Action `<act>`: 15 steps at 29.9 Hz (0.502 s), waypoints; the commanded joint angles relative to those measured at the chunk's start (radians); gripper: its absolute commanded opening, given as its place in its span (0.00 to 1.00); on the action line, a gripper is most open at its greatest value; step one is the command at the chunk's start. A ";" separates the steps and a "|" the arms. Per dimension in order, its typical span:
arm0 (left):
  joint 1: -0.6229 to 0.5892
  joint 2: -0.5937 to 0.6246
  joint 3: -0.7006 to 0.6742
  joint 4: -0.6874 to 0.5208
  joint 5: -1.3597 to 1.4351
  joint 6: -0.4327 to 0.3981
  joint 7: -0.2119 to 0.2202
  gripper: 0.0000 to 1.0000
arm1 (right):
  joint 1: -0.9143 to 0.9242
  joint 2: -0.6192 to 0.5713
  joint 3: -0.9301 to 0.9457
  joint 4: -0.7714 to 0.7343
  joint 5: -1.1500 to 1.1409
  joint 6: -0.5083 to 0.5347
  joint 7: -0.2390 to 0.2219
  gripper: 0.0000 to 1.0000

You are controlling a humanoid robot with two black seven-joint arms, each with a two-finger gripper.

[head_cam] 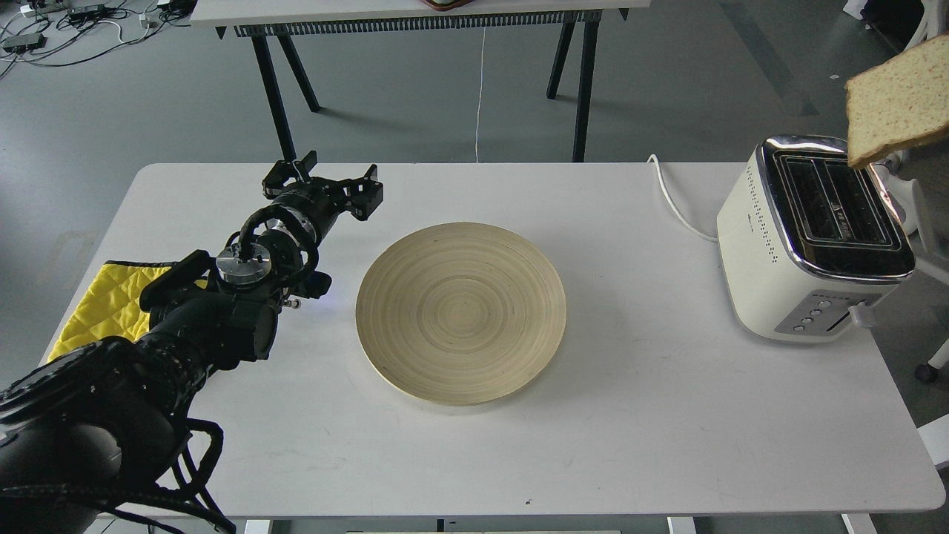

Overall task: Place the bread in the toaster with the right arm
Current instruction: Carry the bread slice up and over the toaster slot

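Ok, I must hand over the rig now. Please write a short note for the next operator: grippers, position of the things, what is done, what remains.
Left gripper: open, holds nothing, above the white table, left of the bamboo plate.
Right gripper: out of view.
Bread slice: in the air at the right edge, above the toaster's far right corner; what holds it is not visible.
Done: bread is off the plate, which has nothing on it.
Left: lower the bread into a slot.

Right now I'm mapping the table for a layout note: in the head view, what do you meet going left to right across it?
Yellow quilted cloth → left gripper → round wooden plate → white cord → toaster → bread, raised above the toaster's right side at the picture's edge.
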 commanded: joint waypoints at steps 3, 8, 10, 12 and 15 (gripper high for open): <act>0.000 0.000 0.000 0.000 0.000 0.000 0.000 1.00 | -0.046 0.009 -0.006 0.002 0.000 -0.002 -0.001 0.01; 0.000 0.000 0.000 0.000 0.000 0.000 0.000 1.00 | -0.060 0.018 -0.006 0.002 0.000 -0.002 -0.001 0.02; 0.000 0.000 0.000 0.000 0.000 0.000 0.000 1.00 | -0.063 0.024 -0.006 0.004 0.000 -0.003 -0.001 0.02; 0.000 0.000 0.000 0.000 0.000 0.000 0.000 1.00 | -0.063 0.026 -0.005 0.005 0.000 -0.005 -0.001 0.01; 0.000 0.000 0.000 0.000 0.000 0.000 0.000 1.00 | -0.063 0.040 -0.003 0.005 0.002 -0.006 -0.001 0.02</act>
